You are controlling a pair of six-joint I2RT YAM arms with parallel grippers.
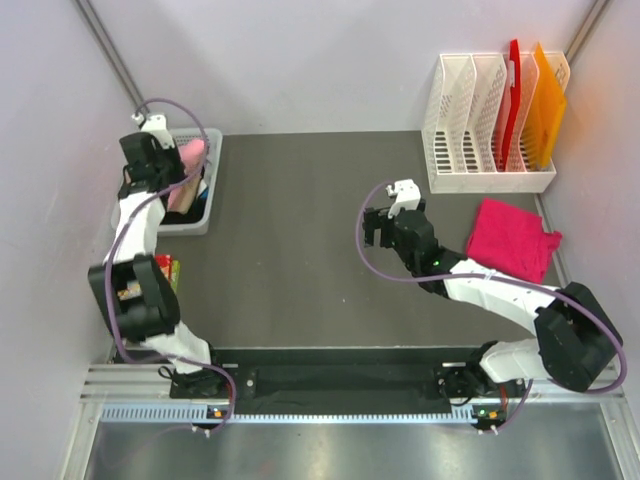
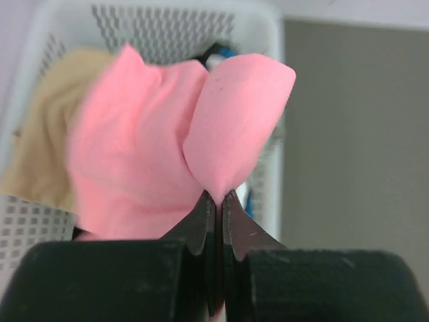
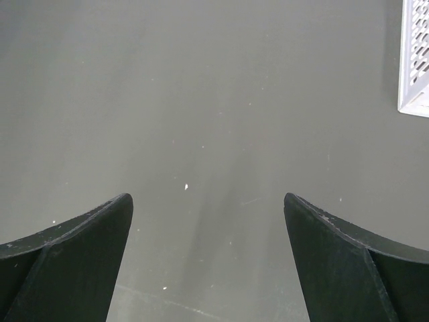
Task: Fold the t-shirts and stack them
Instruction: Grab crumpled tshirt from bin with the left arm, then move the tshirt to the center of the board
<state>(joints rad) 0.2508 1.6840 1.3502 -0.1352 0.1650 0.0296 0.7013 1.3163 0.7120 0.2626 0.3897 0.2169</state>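
From above, the left gripper (image 1: 176, 165) is over a gray basket (image 1: 205, 218) at the far left of the dark table (image 1: 290, 260). A bit of the pink shirt (image 1: 191, 153) sticks up just beside it, over the basket. You cannot tell from here how the jaws stand. The right gripper (image 1: 372, 228) is over the bare middle of the table, with nothing in it. The magenta shirt (image 1: 512, 238) lies in a flat heap at the right side of the table, well apart from the basket. It is near the right arm but not touching the gripper. Behind it stands a white rack (image 1: 487, 180) with a red folder (image 1: 513, 95) and an orange folder (image 1: 545, 110) in it. A small red-edged piece (image 1: 174, 272) lies near the left arm.

In the left wrist view, the left gripper (image 2: 216, 198) is pinched tight on a fold of the pink shirt (image 2: 134, 161). The cloth puffs up above the two black tips. The rest of the shirt hangs down into the white mesh basket (image 2: 167, 27). A tan cloth (image 2: 40, 154) lies in the basket too, at the left, partly under the pink one. The table (image 2: 355, 134) shows at the right.

In the right wrist view, the right gripper (image 3: 208, 201) is spread wide. Its two black fingers (image 3: 80, 248) are far apart, and only the table (image 3: 201, 87) shows between them. A corner of the rack (image 3: 415, 60) peeks in at the top right.
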